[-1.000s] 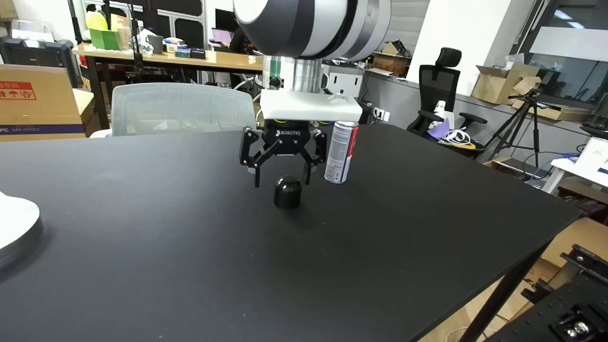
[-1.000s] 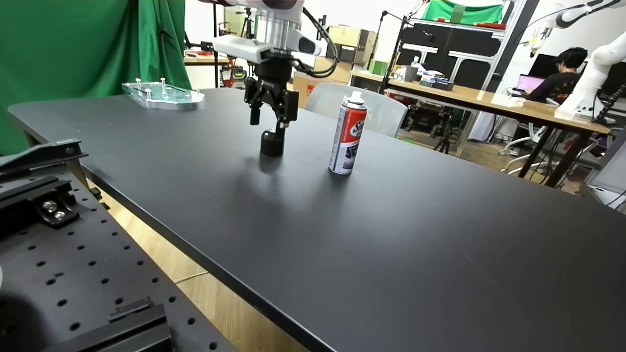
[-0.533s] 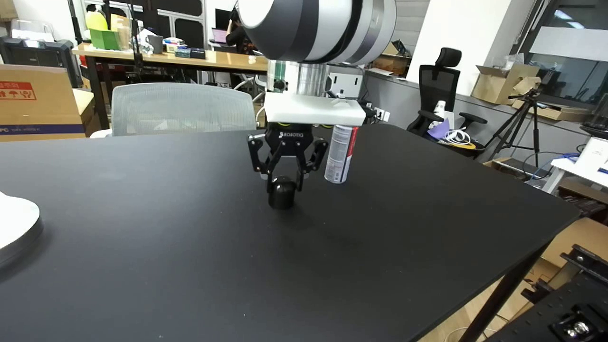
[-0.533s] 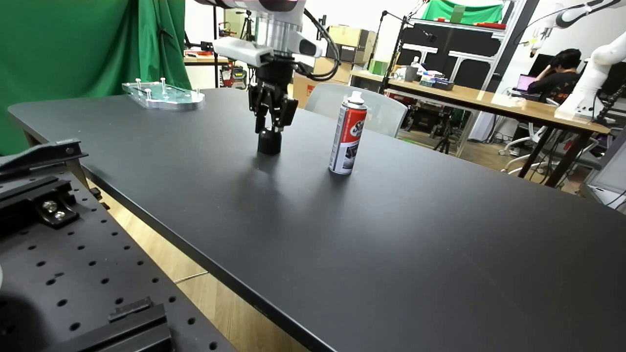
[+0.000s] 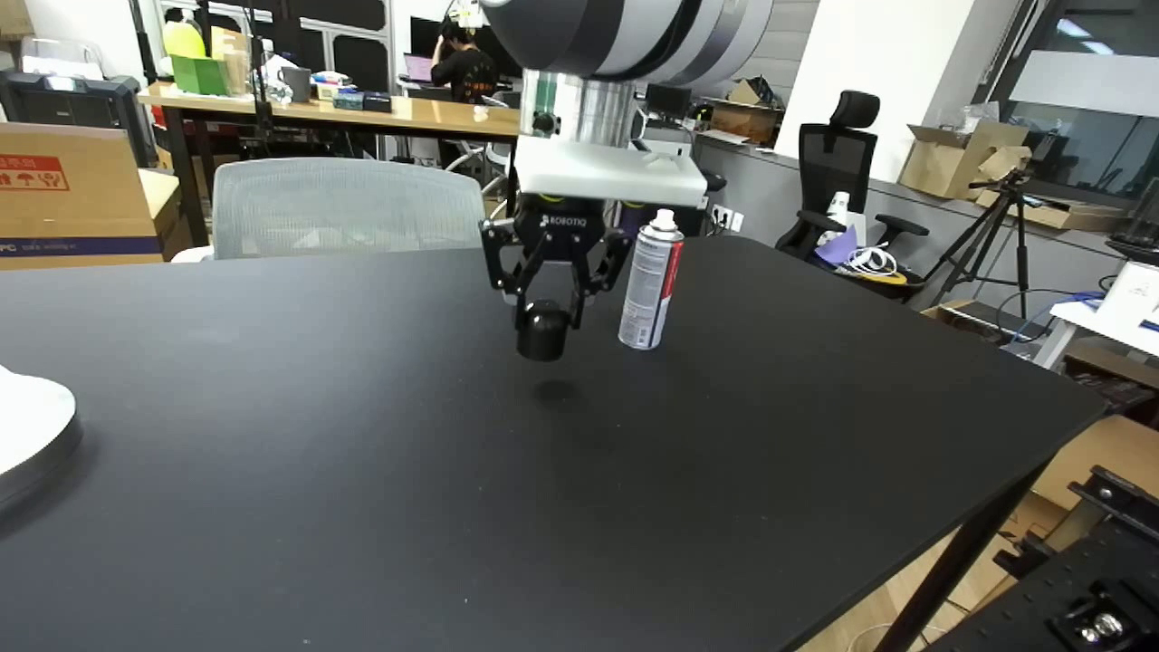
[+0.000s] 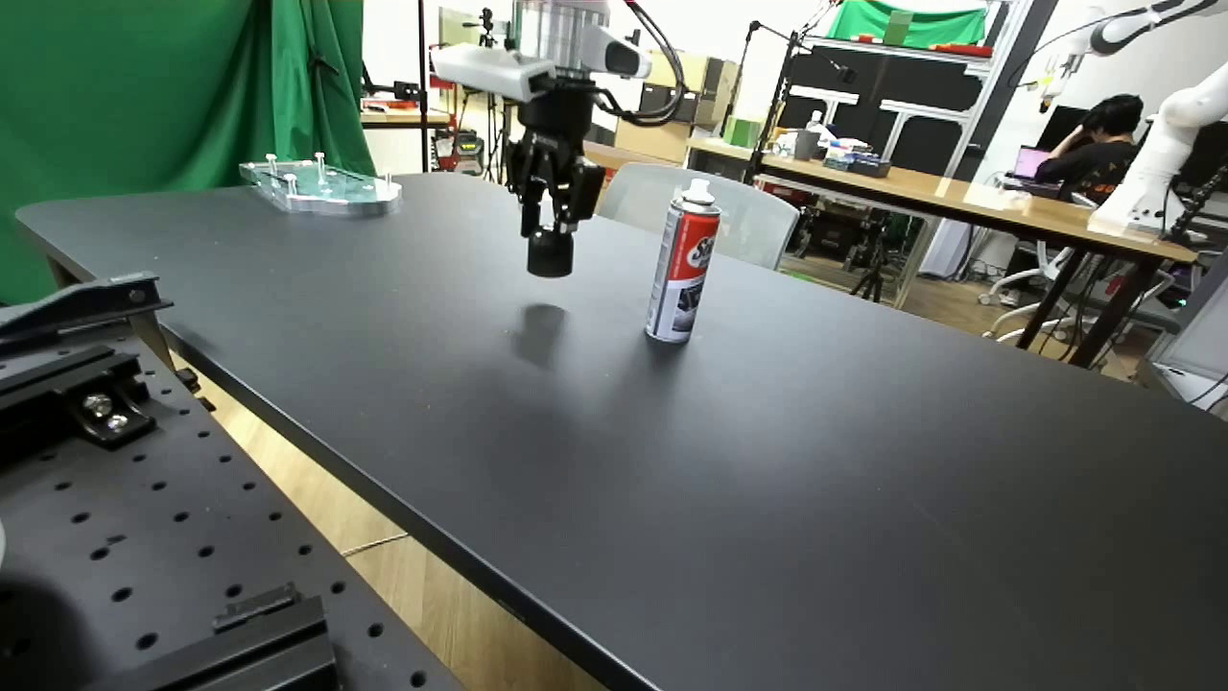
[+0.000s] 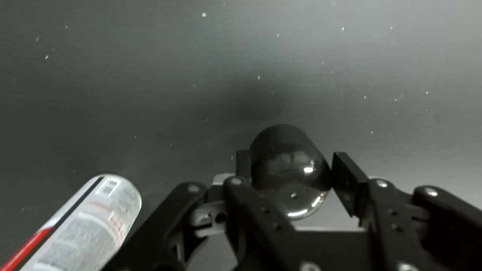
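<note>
Robot hand (image 5: 548,317), drawn in, held a black domed cap (image 6: 550,256) (grip prob. firm; black-on-black blurred the edges) clear of the worktop (image 5: 362,507), where it'd stood a sec ago, so pick-up had worked. Spray can (image 6: 683,274) stood upright nearby.

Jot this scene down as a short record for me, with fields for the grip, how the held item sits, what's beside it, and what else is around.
Grip: tool closed on a black dome-topped cylinder
Held item's pose: rounded end up, above the table, not touching it
Beside it: red-and-white spray can, upright on the table, apart from the tool
Also on the table: clear plate with pegs
Background: grey mesh chair, in both exterior views
</note>
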`<state>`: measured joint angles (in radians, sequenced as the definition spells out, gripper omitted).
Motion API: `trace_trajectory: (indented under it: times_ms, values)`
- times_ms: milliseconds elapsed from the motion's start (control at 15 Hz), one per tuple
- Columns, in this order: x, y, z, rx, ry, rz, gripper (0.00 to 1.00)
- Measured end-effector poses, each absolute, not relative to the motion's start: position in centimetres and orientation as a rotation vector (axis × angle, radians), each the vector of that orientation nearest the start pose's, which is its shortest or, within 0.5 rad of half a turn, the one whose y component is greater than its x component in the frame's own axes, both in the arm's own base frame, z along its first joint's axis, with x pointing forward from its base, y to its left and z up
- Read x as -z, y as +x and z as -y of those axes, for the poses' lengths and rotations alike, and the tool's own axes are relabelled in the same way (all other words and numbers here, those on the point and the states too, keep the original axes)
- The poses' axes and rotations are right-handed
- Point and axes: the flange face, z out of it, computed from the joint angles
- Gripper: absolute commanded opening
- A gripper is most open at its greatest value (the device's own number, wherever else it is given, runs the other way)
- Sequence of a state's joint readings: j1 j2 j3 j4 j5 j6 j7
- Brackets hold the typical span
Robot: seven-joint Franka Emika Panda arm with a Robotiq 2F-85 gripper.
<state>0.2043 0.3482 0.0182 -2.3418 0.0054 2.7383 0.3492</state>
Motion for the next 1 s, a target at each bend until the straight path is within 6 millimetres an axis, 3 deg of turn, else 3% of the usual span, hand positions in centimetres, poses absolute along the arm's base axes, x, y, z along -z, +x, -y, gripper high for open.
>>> trace_trajectory:
  times_ms: [600,1000]
  values:
    - [-31.0,52.5,-6.9,0.283,-3.106,-0.269,0.31]
    - [-35.5,51.9,-2.7,0.280,-3.098,-0.386,0.31]
